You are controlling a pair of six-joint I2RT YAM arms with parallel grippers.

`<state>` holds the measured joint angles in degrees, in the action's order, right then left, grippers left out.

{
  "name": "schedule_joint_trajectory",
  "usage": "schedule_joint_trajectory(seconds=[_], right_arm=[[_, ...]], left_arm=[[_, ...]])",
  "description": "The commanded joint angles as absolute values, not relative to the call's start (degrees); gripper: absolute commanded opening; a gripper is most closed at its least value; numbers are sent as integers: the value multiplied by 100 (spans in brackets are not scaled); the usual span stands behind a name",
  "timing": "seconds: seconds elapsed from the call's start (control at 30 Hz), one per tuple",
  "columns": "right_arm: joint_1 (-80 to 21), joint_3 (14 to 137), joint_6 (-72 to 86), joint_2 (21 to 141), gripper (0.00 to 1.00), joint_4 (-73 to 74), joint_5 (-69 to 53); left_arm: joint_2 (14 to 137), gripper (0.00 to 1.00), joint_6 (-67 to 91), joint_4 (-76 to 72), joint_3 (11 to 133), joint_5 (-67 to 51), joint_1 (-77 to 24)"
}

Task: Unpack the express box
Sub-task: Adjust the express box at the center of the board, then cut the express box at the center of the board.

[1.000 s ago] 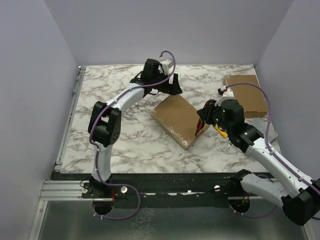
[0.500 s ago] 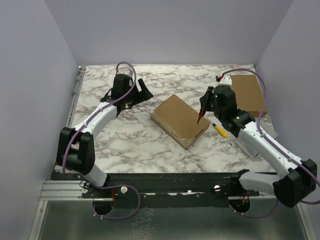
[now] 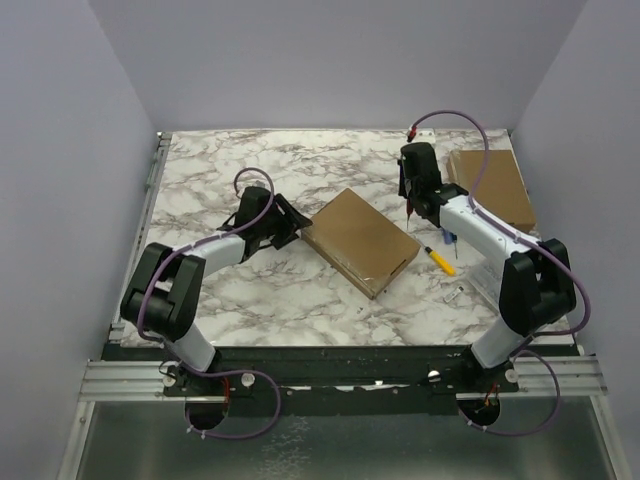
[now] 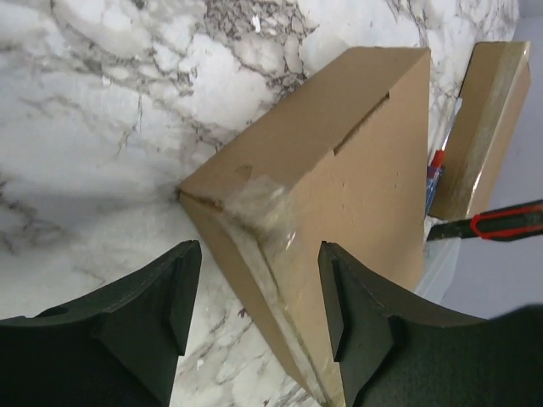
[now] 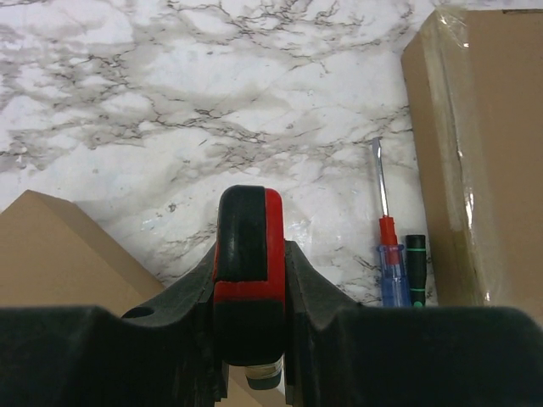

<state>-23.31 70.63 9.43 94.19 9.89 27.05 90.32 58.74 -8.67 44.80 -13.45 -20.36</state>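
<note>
The express box (image 3: 360, 240) is a flat brown carton lying taped shut in the middle of the marble table. My left gripper (image 3: 290, 228) is low at its left corner, open. In the left wrist view its fingers (image 4: 161, 297) straddle the box's (image 4: 339, 186) taped edge with gaps on both sides. My right gripper (image 3: 408, 195) hovers by the box's far right corner, shut on a red and black utility knife (image 5: 248, 254) that points down. A corner of the box (image 5: 51, 246) shows below it.
A second brown carton (image 3: 490, 185) lies at the back right. A blue-handled screwdriver (image 5: 386, 254) and a black and green tool (image 5: 414, 267) lie beside it. A yellow-handled tool (image 3: 440, 260) lies right of the express box. Purple walls enclose the table.
My left arm swung from the far side down to the box's left corner and its jaws narrowed. My right arm carried the knife from the box's right edge to its far right corner.
</note>
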Motion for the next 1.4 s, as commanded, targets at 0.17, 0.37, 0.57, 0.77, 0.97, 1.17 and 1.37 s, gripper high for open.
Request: schedule_joint_trajectory(seconds=[0.17,0.37,0.57,0.77,0.97,1.17,1.37], right_arm=[[-2447,6351,1731,8528,0,1224,1450],[-2496,5514,1995,7487,1,1497,1768],[-2496,6264,1901,7337,0,2483,2779],[-2616,6222,1634,7038,0,1171,572],[-3666,6415,1350,7536,0,-332,397],[-4000,6329,1840,8162,1,-1638,529],[-4174,6343,1861,8872,0,-2516,763]], left_arm=[[10407,60,5777,-1329,5556,-1590,-2083],[10437,69,5315,-1098,5640,-1826,-2076],[9660,78,4464,-657,5495,-2033,-1602],[9907,72,4001,-1397,6057,-3716,-1415],[10665,60,3221,-856,6712,-4130,-1380],[11080,56,3317,-995,6659,-4466,-1406],[11219,50,3383,-1055,6677,-4439,-1398]])
